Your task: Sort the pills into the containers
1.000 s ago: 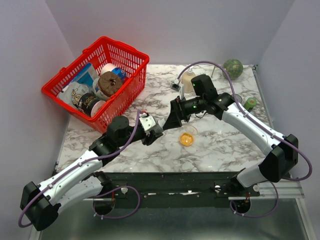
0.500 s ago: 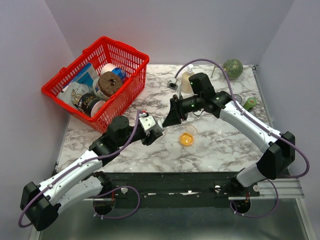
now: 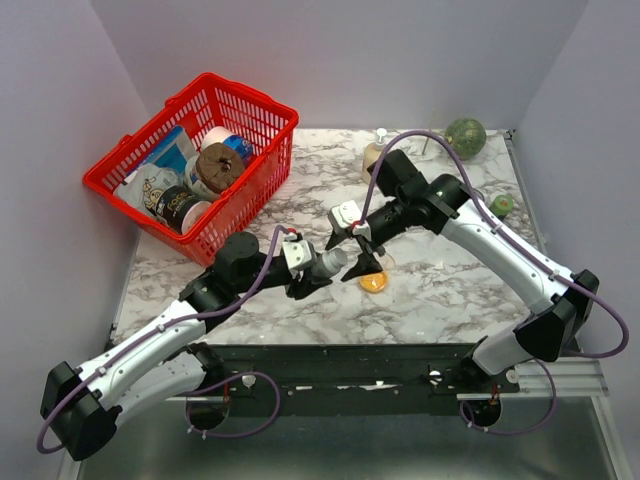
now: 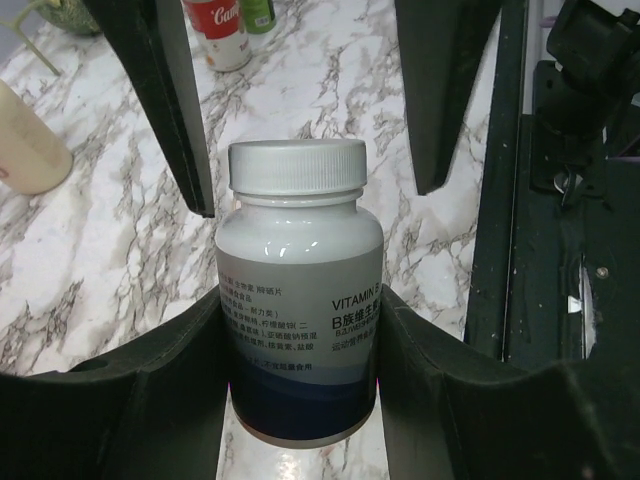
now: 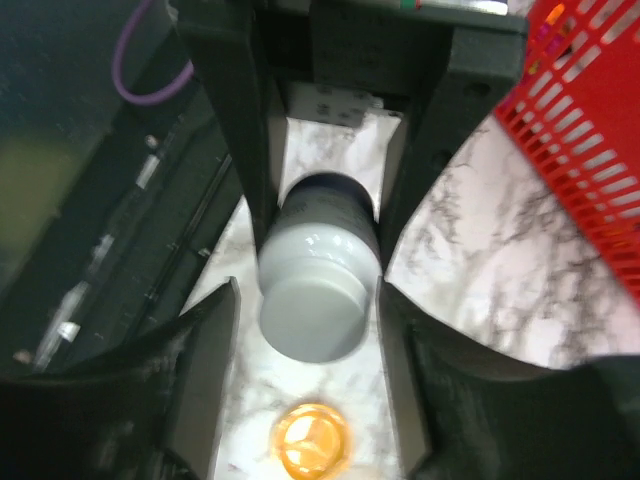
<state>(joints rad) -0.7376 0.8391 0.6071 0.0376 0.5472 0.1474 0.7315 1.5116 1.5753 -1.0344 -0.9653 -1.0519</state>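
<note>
Right gripper (image 5: 308,295) has dropped, jaws spread either side of the pill bottle (image 4: 298,250) cap. Left gripper (image 4: 300,310) clamps the bottle. Uncapping likely follows.

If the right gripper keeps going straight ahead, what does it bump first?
The right gripper would likely meet the white cap of the vitamin bottle, held dead ahead by the left gripper.

Right tool (image 3: 352,257) swung down, astride the bottle (image 4: 300,300) — cap end
</note>
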